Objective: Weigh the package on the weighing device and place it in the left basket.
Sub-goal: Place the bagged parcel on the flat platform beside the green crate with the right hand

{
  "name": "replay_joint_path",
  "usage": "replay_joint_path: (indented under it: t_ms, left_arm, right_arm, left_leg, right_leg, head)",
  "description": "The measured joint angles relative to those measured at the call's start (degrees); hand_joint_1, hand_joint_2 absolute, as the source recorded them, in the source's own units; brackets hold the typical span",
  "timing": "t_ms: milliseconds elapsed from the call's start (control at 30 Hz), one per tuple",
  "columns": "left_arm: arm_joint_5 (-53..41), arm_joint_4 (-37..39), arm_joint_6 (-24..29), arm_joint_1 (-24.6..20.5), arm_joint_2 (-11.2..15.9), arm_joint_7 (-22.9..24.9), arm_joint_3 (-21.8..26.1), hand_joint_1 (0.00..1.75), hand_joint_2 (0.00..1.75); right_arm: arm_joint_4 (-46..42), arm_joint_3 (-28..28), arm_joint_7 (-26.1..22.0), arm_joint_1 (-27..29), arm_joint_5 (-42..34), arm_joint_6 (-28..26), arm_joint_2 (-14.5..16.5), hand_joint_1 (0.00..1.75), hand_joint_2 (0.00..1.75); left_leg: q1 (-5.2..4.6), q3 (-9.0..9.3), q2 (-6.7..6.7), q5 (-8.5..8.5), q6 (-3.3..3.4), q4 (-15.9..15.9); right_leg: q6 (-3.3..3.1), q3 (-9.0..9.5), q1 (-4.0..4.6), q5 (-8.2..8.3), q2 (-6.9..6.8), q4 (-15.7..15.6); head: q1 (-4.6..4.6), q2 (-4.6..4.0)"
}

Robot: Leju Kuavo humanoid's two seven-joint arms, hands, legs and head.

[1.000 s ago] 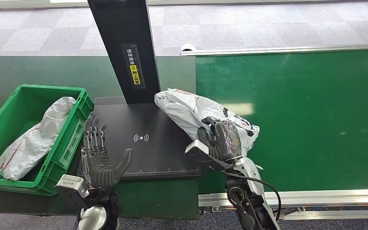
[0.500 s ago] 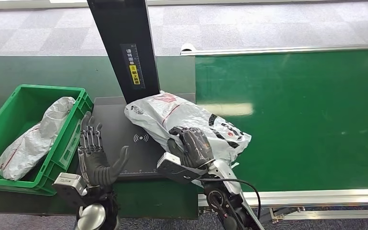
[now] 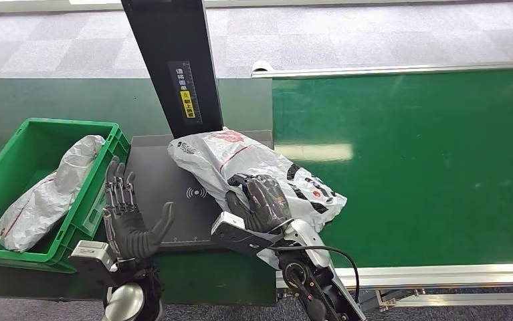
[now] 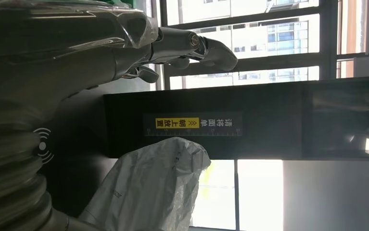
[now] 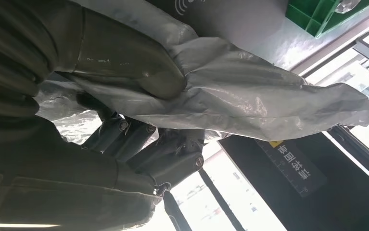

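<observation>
A crumpled white plastic package (image 3: 230, 160) with red and black print lies across the right half of the black weighing plate (image 3: 156, 177), its tail over the green belt. My right hand (image 3: 261, 200) grips it from above; in the right wrist view the thumb (image 5: 124, 60) and fingers (image 5: 139, 144) clamp the package (image 5: 269, 106). My left hand (image 3: 126, 214) stands upright and open at the plate's left front, holding nothing. The left wrist view shows the package (image 4: 148, 187) below the scale's black column (image 4: 249, 120). The green basket (image 3: 103, 194) sits left of the plate.
Another white bagged parcel (image 3: 46, 194) lies inside the green basket. The scale's black column (image 3: 173, 67) rises at the back of the plate. A green conveyor belt (image 3: 427, 154) with a metal rail (image 3: 441, 274) runs to the right.
My right hand has carried the package leftward from the belt's edge onto the weighing plate. My left hand has shifted slightly left, still open.
</observation>
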Motion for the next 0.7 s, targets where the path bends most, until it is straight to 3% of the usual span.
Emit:
replay_joint_path:
  t_ms: [433, 467, 567, 600, 700]
  left_arm:
    - [0.2, -0.4, 0.4, 0.3, 0.0, 0.0, 0.6, 0.00, 1.75]
    - [0.2, -0.6, 0.4, 0.4, 0.0, 0.0, 0.7, 0.00, 1.75]
    - [0.2, -0.9, 0.6, 0.6, 0.0, 0.2, 0.8, 0.00, 1.75]
    - [0.2, -0.9, 0.6, 0.6, 0.0, 0.3, 0.9, 0.00, 1.75]
    - [0.2, -0.8, -0.1, 0.3, 0.0, 0.7, 0.9, 0.00, 1.75]
  right_arm:
    - [1.4, 1.4, 0.2, -1.8, -1.8, 1.6, 0.6, 1.75, 1.75]
    - [1.9, 1.5, 0.4, -2.1, -2.0, 1.8, 0.6, 1.39, 1.75]
    - [4.2, 1.6, 0.9, -3.1, -3.2, 2.9, 0.9, 0.08, 1.75]
    - [5.3, 1.6, 0.7, -3.5, -4.0, 3.7, 1.0, 0.00, 1.75]
    - [8.6, 1.5, -3.8, -4.4, -8.3, 8.5, 1.4, 0.00, 1.75]
  left_leg:
    - [0.00, 0.00, 0.00, 0.00, 0.00, 0.0]
    - [0.00, 0.00, 0.00, 0.00, 0.00, 0.0]
    - [0.00, 0.00, 0.00, 0.00, 0.00, 0.0]
    - [0.00, 0.01, 0.00, 0.00, 0.00, 0.0]
    - [0.00, 0.01, 0.00, 0.00, 0.00, 0.0]
  right_leg:
    - [0.00, 0.00, 0.00, 0.00, 0.00, 0.0]
    - [0.00, 0.00, 0.00, 0.00, 0.00, 0.0]
    - [0.00, 0.00, 0.00, 0.00, 0.00, 0.0]
    - [0.00, 0.00, 0.00, 0.00, 0.00, 0.0]
    - [0.00, 0.00, 0.00, 0.00, 0.00, 0.0]
  head:
    - [0.00, 0.00]
    - [0.00, 0.00]
    - [0.01, -0.01]
    - [0.01, -0.01]
    - [0.01, -0.01]
